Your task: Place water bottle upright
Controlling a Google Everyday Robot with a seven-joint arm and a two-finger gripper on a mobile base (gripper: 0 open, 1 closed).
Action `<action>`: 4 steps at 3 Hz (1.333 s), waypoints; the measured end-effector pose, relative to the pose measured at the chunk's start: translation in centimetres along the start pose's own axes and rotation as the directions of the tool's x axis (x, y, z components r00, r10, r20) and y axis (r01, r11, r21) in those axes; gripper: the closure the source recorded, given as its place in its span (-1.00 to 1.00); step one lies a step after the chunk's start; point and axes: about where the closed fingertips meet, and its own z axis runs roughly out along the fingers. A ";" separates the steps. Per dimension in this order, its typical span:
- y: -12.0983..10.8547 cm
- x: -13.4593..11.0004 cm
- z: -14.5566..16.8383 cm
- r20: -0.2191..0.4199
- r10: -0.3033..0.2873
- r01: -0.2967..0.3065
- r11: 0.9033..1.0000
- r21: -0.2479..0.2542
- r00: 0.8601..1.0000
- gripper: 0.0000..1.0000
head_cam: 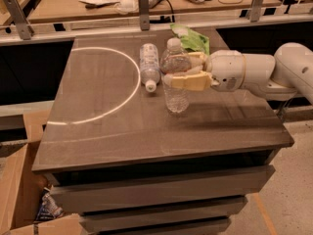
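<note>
The water bottle (175, 77) is clear and ribbed with a white cap. It stands upright near the middle of the dark table (122, 131), and its base looks to be at the tabletop. My gripper (185, 70) reaches in from the right and is opening around the bottle's upper body. One cream finger (190, 81) is in front of the bottle and the other is behind it. A smaller bottle (149, 65) with a whitish label lies on its side just left of it, not touching.
A green bag (193, 38) lies behind the gripper at the table's back edge. A bright arc of light (129, 89) curves across the left half of the table. A cardboard box (17, 180) stands on the floor to the left. A railing and desks run behind.
</note>
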 end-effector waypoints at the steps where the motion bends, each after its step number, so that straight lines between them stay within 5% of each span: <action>1: -0.2 0.5 0.0 -0.002 0.010 -0.010 1.000 0.007 1.000 0.06; 3: -0.3 1.1 0.1 -0.002 0.017 -0.017 1.000 0.012 1.000 -0.88; 4: -0.2 1.1 0.1 -0.006 0.015 -0.015 1.000 0.010 1.000 -1.00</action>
